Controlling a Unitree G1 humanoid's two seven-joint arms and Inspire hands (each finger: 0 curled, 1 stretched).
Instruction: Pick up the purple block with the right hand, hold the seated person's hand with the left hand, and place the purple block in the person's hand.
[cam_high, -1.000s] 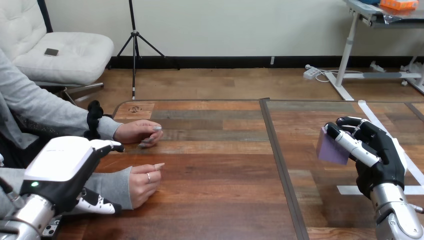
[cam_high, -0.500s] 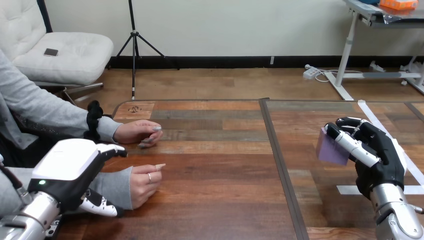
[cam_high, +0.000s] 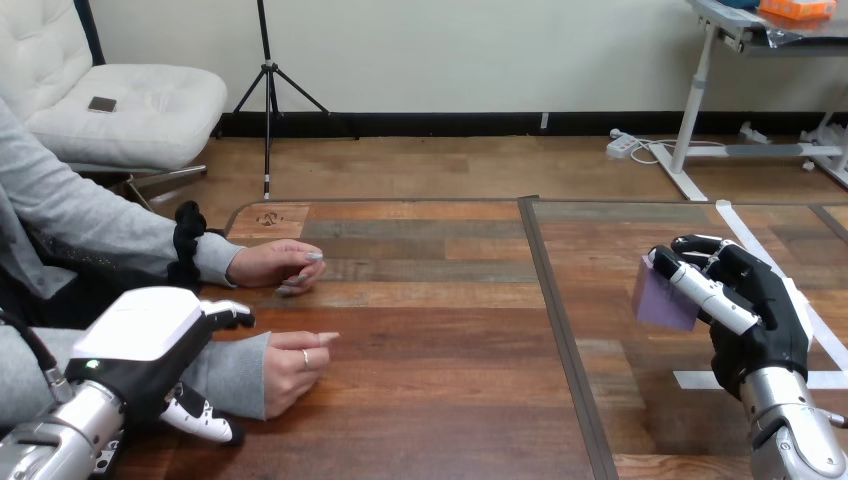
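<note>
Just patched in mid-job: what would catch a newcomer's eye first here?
First, the right hand at the view's right, gripping a purple block. Next, at lower left, the left hand clasps the person's wrist, fingers over it and thumb on the near side; that person's hand lies curled on the table.

Bright, even indoor light from overhead washes the wooden table — a faint sheen on its boards. Soft shadows pool under the person's nearer hand at the view's left; the left hand gleams white, the purple block evenly lit.
</note>
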